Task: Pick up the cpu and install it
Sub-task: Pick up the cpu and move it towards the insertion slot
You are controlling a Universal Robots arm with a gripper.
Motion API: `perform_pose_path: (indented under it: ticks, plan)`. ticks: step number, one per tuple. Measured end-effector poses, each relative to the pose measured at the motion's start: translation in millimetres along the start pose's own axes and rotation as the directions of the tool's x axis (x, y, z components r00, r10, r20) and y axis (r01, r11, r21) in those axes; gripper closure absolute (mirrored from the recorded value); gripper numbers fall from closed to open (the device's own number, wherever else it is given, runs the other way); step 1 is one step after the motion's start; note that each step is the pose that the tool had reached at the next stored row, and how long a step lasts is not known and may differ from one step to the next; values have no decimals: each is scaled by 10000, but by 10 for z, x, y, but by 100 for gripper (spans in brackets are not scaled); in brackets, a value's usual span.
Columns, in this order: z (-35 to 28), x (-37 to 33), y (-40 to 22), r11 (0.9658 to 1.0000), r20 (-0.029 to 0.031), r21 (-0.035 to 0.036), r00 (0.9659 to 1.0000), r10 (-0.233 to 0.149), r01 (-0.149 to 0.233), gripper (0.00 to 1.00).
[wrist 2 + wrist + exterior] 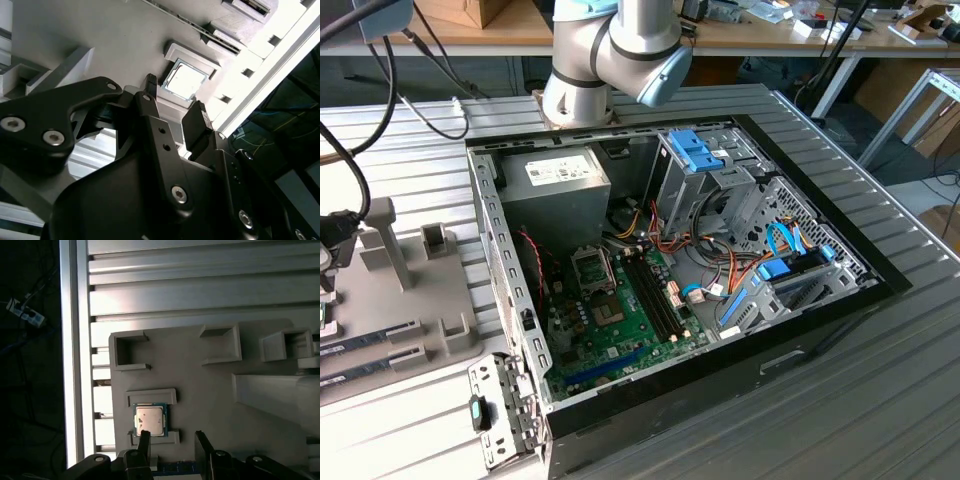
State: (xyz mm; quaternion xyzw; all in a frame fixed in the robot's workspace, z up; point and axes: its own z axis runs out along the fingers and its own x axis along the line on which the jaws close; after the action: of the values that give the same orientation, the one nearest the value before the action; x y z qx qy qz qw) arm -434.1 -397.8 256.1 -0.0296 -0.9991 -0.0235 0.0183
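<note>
Gripper (172,445) hung spread and empty just beside the cpu (150,420) | cpu lay flat in a recess of the grey tray (200,380), near the tray's edge | step judged: pick-up, chip not yet grasped | closing would call for fingers squarely astride the chip | open computer case (670,270) stood beside the tray.

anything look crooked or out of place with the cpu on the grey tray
Nothing stands out. The cpu lies flat and square in its framed pocket on the grey tray. The open gripper hangs close to it, holding nothing.
</note>
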Motion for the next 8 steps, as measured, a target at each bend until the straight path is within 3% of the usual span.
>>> perform_pose_path:
  ticks: [3, 8]
  plan:
    - [2, 5, 0, 9993, -21, 16, 9993, -380, 380, 52]
    - [5, 5, 0, 9991, -20, 16, 9991, -422, 422, 52]
